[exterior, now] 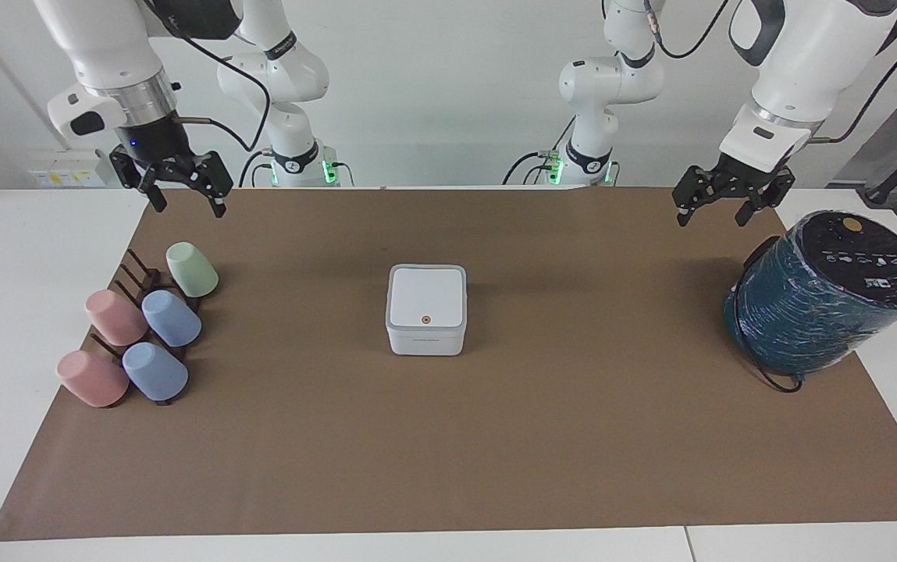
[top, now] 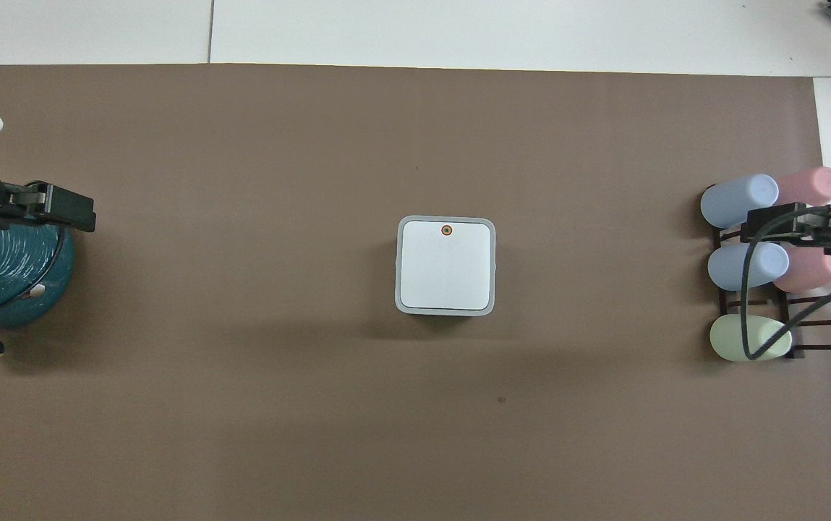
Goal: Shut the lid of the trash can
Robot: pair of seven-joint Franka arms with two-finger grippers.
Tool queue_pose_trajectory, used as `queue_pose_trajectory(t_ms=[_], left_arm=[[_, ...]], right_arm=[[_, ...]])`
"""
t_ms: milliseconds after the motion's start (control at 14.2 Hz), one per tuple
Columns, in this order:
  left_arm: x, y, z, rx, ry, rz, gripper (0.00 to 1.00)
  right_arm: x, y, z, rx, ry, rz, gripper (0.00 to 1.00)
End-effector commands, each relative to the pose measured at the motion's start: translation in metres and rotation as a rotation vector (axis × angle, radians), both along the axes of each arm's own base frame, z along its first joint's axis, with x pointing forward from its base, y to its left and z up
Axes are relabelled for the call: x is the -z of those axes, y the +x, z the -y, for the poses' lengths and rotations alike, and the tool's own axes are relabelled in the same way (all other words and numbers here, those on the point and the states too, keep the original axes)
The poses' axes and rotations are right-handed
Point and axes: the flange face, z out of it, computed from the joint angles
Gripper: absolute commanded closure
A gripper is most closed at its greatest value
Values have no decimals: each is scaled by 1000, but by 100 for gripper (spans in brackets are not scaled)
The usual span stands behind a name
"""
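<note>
The small white trash can [exterior: 426,332] [top: 445,311] stands in the middle of the brown mat. Its square grey-rimmed lid [exterior: 426,297] [top: 445,268] lies flat on top, shut, with the orange dot on the edge farther from the robots. My right gripper [exterior: 187,206] [top: 766,224] hangs open and empty, high over the cup rack at the right arm's end, well away from the can. My left gripper [exterior: 712,219] [top: 71,210] waits open and empty in the air beside the teal cylinder at the left arm's end.
Several pastel cups [exterior: 171,316] [top: 744,264] lie on a dark rack [exterior: 136,273] at the right arm's end. A large teal wrapped cylinder [exterior: 815,304] [top: 3,271] with a black top stands at the left arm's end. The brown mat [exterior: 448,453] covers most of the white table.
</note>
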Motion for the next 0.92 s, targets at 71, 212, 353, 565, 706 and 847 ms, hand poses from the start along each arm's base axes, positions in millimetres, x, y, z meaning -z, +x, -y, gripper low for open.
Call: queue_pose_trajectory(t_ms=[71, 212, 353, 565, 706, 847], left_arm=[[-1, -10, -2, 0, -7, 1, 0], [-1, -9, -2, 0, -7, 0, 0], [-1, -9, -2, 0, -7, 0, 0], [-1, -10, -2, 0, -7, 1, 0], [-1, -9, -2, 0, -7, 0, 0], [-2, -8, -4, 2, -8, 10, 0]], right_arm=[[-19, -1, 14, -45, -7, -13, 0], [-22, 0, 16, -42, -6, -26, 0], [-19, -2, 23, -28, -1, -38, 0], [-18, -6, 18, -31, -1, -40, 0], [-17, -5, 15, -29, 6, -41, 0], [-14, -8, 13, -26, 12, -47, 0]])
